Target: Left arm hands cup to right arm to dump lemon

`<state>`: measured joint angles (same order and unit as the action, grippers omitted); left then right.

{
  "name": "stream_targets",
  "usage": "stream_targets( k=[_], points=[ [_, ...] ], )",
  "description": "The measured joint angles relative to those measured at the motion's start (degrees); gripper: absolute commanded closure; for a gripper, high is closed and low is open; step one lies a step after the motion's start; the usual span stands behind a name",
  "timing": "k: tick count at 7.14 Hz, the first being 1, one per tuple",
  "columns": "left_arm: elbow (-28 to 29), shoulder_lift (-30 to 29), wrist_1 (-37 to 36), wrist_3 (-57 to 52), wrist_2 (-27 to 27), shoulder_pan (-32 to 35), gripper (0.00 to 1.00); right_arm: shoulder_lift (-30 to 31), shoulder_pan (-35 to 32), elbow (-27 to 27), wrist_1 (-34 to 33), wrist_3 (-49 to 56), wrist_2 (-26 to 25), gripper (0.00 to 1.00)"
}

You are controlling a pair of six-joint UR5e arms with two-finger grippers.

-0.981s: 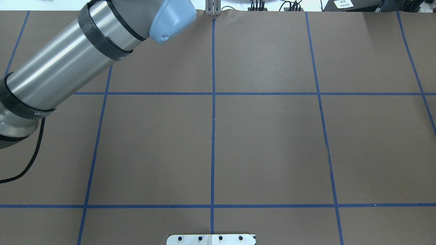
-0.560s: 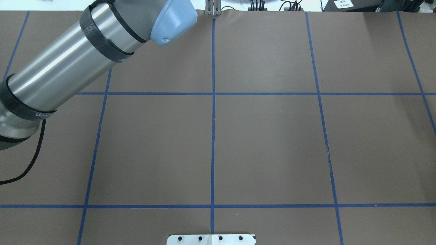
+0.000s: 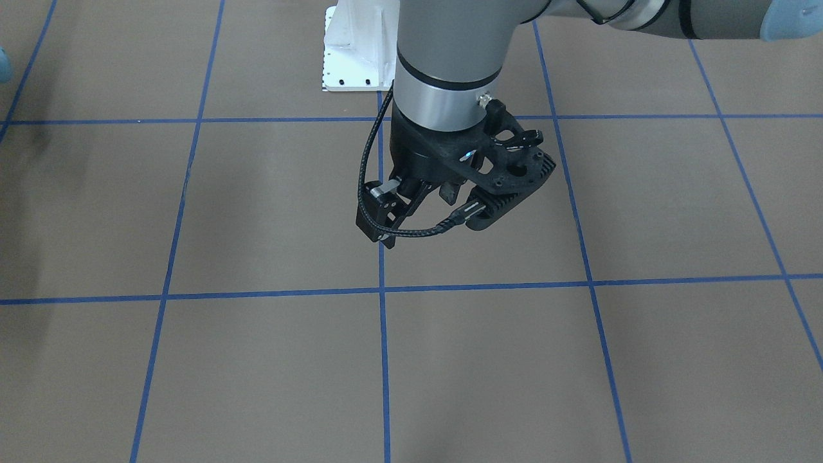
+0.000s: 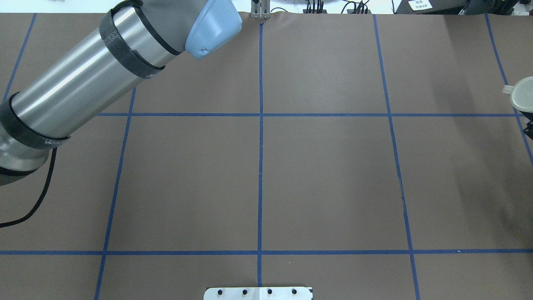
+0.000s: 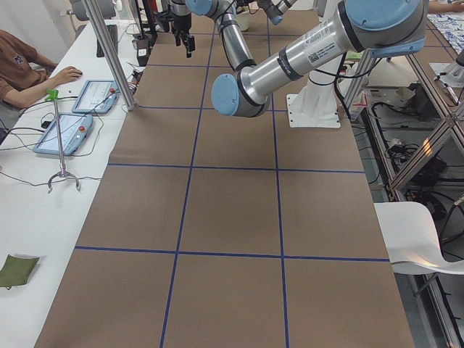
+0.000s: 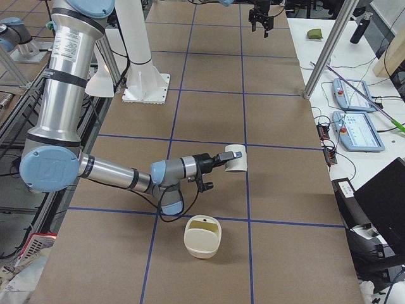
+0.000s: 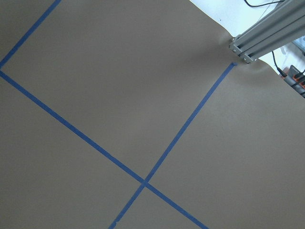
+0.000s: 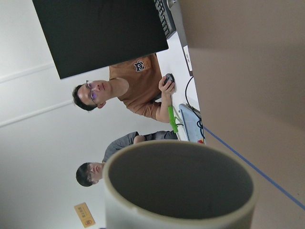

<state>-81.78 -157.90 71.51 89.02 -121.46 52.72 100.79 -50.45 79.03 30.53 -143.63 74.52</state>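
The left fingers (image 3: 380,215) hang spread with nothing between them, high over the surface (image 4: 325,179) about midway along its operators' edge, partly masked by the holed bracket (image 3: 508,164). The right fingers (image 6: 218,160) reach out near the right end, and they are pinching the cup, as the right-side view shows. The change overhead is the cup (image 4: 522,96). A second ago that view's right edge showed bare paper; now the cup's round grey face and handle poke in there, and a broad shadow lies over the right end. The left arm (image 4: 83,83) has crept only slightly. I read this as the hand-over being done, with the right arm (image 6: 107,172) carrying the cup, tipped on its side and clear of the surface, in from the right end. The right wrist view looks into the cup and no lemon shows there, so the dump is probably finished, though that is a guess. I cannot place the lemon in any view. The cream tub (image 6: 202,246) standing near the right end has a yellowish tinge inside, too small to name. The cup's lettering is not visible, and overhead part of the cup is cut off.
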Motion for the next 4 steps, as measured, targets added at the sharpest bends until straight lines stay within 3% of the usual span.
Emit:
stream_targets(
  k=[2, 4],
  points=[
    [0.4, 0.2, 0.0, -3.4, 0.2, 0.3, 0.00, -7.0, 3.7, 2.4, -8.5, 16.2, -0.1, 0.69],
    [1.4, 0.4, 0.0, -6.5, 1.2, 1.0, 0.00, -15.3, 7.5, 9.1, -26.0, 33.9, -0.6, 0.67]
  ],
)
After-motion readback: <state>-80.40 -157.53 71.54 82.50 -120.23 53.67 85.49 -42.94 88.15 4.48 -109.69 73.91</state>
